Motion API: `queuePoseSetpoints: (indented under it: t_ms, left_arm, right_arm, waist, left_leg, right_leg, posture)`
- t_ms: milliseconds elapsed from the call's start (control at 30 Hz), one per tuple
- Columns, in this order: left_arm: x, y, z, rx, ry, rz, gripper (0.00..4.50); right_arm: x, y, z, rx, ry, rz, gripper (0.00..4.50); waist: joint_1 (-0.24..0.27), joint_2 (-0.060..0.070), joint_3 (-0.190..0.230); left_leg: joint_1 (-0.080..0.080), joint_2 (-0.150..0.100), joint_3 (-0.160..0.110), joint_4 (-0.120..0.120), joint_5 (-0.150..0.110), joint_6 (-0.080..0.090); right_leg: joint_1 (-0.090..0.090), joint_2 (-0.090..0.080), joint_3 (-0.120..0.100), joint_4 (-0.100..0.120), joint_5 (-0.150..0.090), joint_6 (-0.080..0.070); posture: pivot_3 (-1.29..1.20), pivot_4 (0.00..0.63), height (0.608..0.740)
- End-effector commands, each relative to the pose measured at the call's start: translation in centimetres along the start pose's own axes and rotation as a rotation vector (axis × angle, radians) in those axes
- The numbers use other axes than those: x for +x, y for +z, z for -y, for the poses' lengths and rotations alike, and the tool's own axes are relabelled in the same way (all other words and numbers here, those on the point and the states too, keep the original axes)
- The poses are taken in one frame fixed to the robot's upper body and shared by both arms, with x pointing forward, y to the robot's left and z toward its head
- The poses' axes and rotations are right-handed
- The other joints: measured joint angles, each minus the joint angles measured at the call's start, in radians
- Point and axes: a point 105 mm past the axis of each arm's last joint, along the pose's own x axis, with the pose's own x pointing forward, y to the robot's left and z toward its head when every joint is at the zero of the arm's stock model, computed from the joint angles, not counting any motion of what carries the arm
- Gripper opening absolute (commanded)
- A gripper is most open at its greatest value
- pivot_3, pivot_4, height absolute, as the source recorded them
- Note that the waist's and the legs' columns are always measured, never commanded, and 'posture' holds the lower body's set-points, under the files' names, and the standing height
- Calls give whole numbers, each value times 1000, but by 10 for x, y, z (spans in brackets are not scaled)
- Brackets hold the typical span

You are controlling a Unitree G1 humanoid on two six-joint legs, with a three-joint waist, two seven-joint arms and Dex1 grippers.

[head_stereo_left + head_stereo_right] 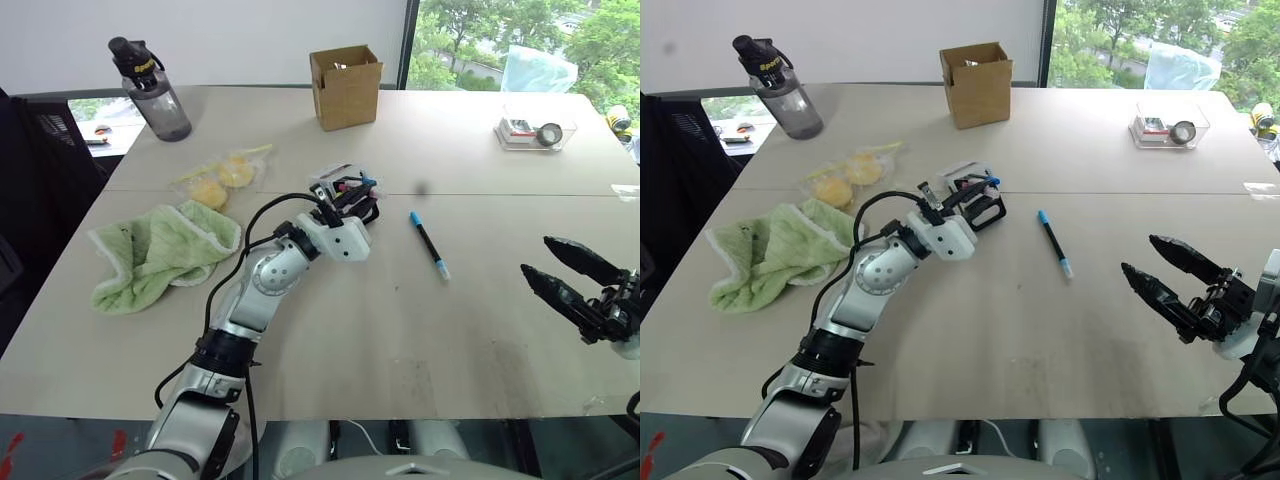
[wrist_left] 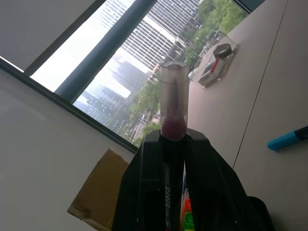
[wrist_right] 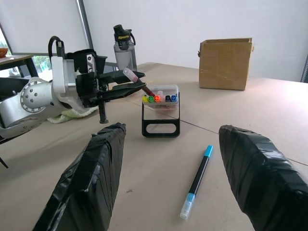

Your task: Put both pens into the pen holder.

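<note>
Landmark: pen holder (image 3: 160,113), small black loop-framed stand with a clear upper part, upright on the tabletop (image 1: 400,330), with yellow, green, orange and dark marker ends showing in its top.

Left tool (image 3: 126,85): reached in over the pen holder from the towel side, its two black fingers (image 2: 144,192) clenched on the magenta pen.

Magenta pen (image 3: 137,80): held between the left tool's fingers, pale pink end sticking out past the fingertips, the pen slanting with its other end down at the top of the pen holder; whether that end was already inside the holder could not be told.

Blue pen (image 1: 428,244): black barrel with blue cap and pale blue end, lying flat on the tabletop near the pen holder, on the side away from the towel, touching neither tool.

Right tool (image 1: 560,275): released, fingers spread wide with nothing between them, hovering above the tabletop well apart from the pen holder, beyond the blue pen.

Cardboard box (image 1: 346,87): brown, open-topped, upright, farther back on the tabletop than the pen holder.

Water bottle (image 1: 153,92): dark, with a black cap, well apart from the pen holder at the far corner.

Green towel (image 1: 160,252): crumpled, beside the left arm, on the opposite side of the pen holder from the blue pen.

Clear bag (image 1: 222,176): holding yellow pieces, between the towel and the pen holder.

Clear tray (image 1: 533,130): small items inside, far from the pen holder near the window edge.
</note>
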Motion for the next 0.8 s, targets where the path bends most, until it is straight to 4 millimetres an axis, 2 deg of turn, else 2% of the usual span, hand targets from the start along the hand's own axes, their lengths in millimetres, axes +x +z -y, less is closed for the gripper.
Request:
queuePoseSetpoints:
  t_ms: [33,200,233,367,500,567,700,800]
  left_arm:
    - [7,1,-11,29,46,-4,1923]
    - [9,-2,-14,35,64,-13,4322]
    - [9,-2,-15,37,67,-13,4450]
    - [8,-1,-15,36,74,-12,4450]
    - [5,1,-17,36,64,2,4450]
    - [2,7,-17,-2,57,42,4450]
    - [-9,25,-13,-246,15,145,4450]
    - [-19,35,3,-409,-107,192,4450]
  right_arm:
    - [2,6,-3,-25,11,19,3350]
    - [2,5,-4,-25,11,19,3350]
    - [2,5,-4,-25,11,19,3350]
    - [4,-1,-2,-17,-6,-5,3350]
    - [7,-39,7,-70,-77,-208,3350]
    - [13,-54,5,-67,-101,-255,3350]
    - [35,-80,5,-70,-172,-276,3350]
    - [46,-97,7,-58,-210,-298,3350]
  waist:
    - [0,0,0]
    - [-1,0,0]
    - [0,0,0]
    - [0,0,0]
    - [-1,0,0]
    - [0,0,0]
    - [-6,0,0]
    - [-3,1,0]
  left_leg:
    - [0,0,0,0,0,0]
    - [0,0,0,0,0,0]
    - [0,0,0,0,0,0]
    - [0,0,0,0,0,0]
    - [0,0,0,0,0,0]
    - [0,0,0,0,0,0]
    - [0,0,1,0,0,-1]
    - [0,1,1,1,3,-5]
  right_leg:
    - [0,0,0,0,0,0]
    - [0,0,0,0,0,0]
    - [0,0,0,0,0,0]
    - [0,0,0,0,0,0]
    - [0,-1,0,1,0,0]
    - [0,-1,0,1,0,0]
    - [-1,-1,0,2,0,0]
    - [-1,-2,0,3,0,0]
  posture:
    - [0,150,736]
    - [0,150,736]
    - [0,150,736]
    - [0,150,736]
    - [0,150,736]
    - [0,150,736]
    - [0,150,736]
    - [0,150,736]
